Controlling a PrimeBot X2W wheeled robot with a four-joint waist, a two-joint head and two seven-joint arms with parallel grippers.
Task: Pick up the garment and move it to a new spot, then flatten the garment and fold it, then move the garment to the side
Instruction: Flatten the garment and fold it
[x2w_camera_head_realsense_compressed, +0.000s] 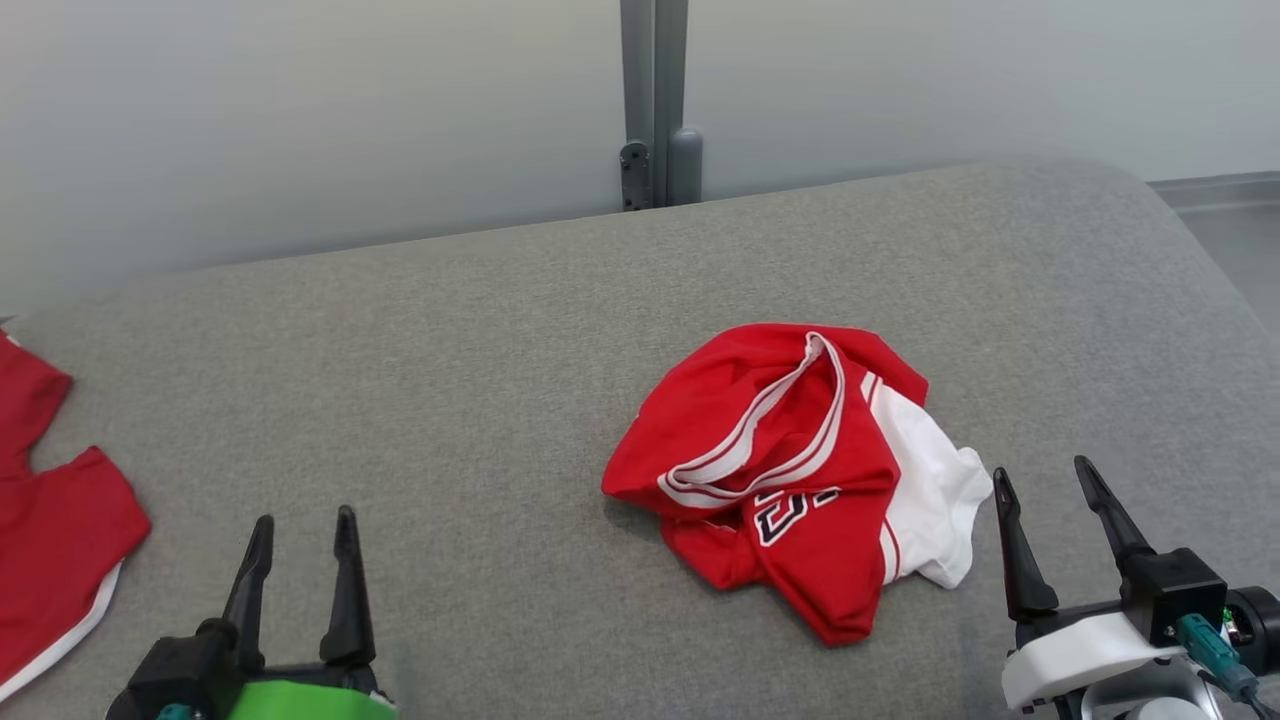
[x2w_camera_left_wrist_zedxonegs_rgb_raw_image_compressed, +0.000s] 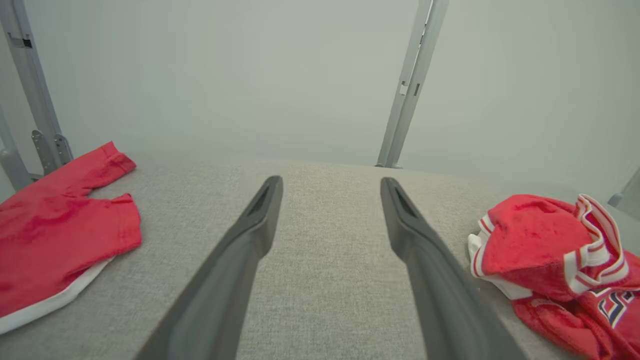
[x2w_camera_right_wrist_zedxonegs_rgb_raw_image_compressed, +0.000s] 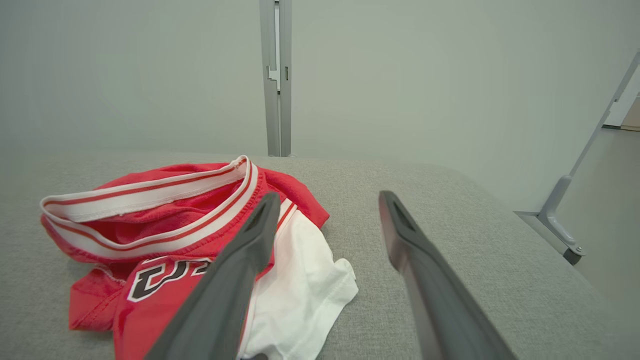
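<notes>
Both claws stand wide open and empty over a grey fabric-covered bench (x2w_camera_head_realsense_compressed: 420, 330). The left claw (x2w_camera_head_realsense_compressed: 304, 516) hovers at the near edge with bare fabric between its dark fingers, touching nothing. The right claw (x2w_camera_head_realsense_compressed: 1041, 468), jaws just as far apart, sits just beside the white edge of the garment (x2w_camera_head_realsense_compressed: 790, 470). Whether its nearer fingertip brushes the cloth cannot be told.

The garment lies crumpled in a heap right of the bench's middle. It is red with a white side panel, and a white collar band striped in red curls across the top. In the right wrist view one finger of the right claw (x2w_camera_right_wrist_zedxonegs_rgb_raw_image_compressed: 328, 195) crosses in front of the white panel, while the other stands over bare bench.

A second red garment (x2w_camera_head_realsense_compressed: 60, 540) with a white hem lies flat at the bench's left edge, well apart from the heap. Between the two stretches a wide run of uncovered fabric — the largest open room on the bench. The far edge runs along a pale wall, where a grey post (x2w_camera_head_realsense_compressed: 655, 100) rises, and the far right corner is rounded.

Dark characters outlined in white show on the red cloth — partly folded under, they cannot be read.
</notes>
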